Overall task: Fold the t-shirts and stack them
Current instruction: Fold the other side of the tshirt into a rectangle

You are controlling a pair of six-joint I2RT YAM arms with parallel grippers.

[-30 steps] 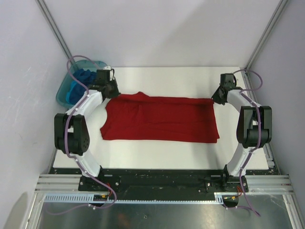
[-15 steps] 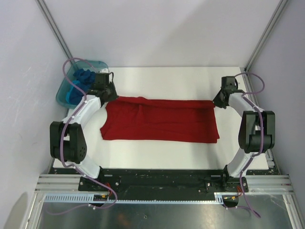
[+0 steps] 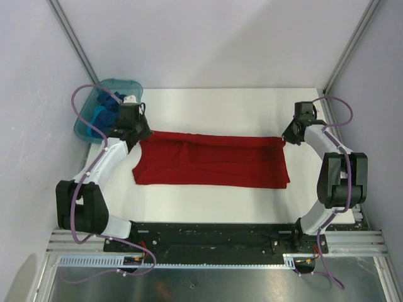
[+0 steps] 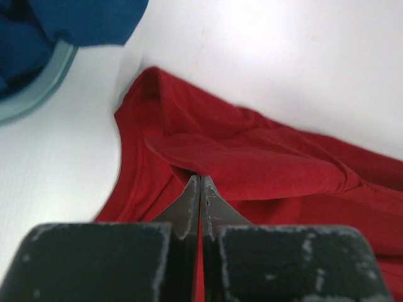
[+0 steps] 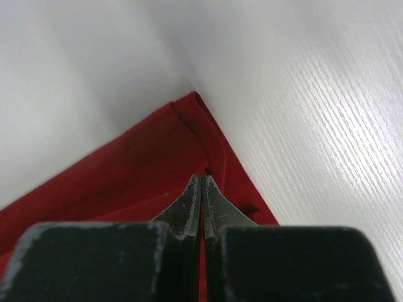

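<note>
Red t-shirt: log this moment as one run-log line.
left gripper: shut on red t-shirt, far-left corner | right gripper: shut on far-right corner | blue t-shirts: in tub

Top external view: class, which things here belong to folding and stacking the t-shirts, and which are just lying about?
Part of the job:
- red t-shirt, far edge held up by both grippers
- blue t-shirts, bundled in the tub

Just there:
- teal tub, only holding the blue ones
- white table

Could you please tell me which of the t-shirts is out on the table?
The red t-shirt; the blue t-shirts are bunched in the teal tub at the far left.
</note>
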